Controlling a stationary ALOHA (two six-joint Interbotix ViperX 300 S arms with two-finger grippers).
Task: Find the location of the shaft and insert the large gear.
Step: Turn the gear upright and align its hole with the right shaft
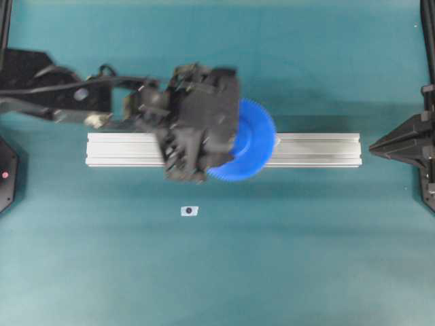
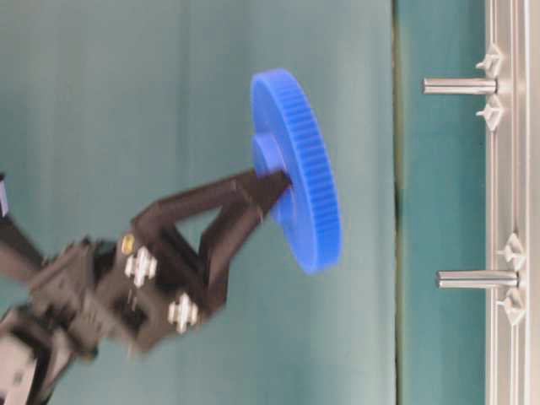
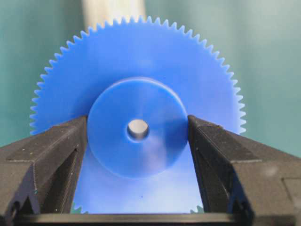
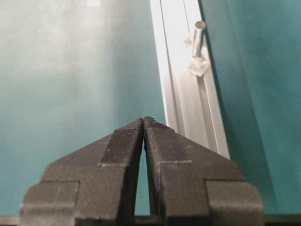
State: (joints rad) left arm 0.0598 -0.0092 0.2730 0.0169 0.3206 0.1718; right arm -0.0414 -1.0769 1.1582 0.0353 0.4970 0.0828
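blue large gear hiding one shaft

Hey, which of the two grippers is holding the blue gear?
The left gripper: its jaws clamp the large gear by its raised hub. The right gripper is pinched shut on nothing.

We count one big blue gear, two metal pins, four little clear mounts, one long silver rail, one small white tag, two grippers.
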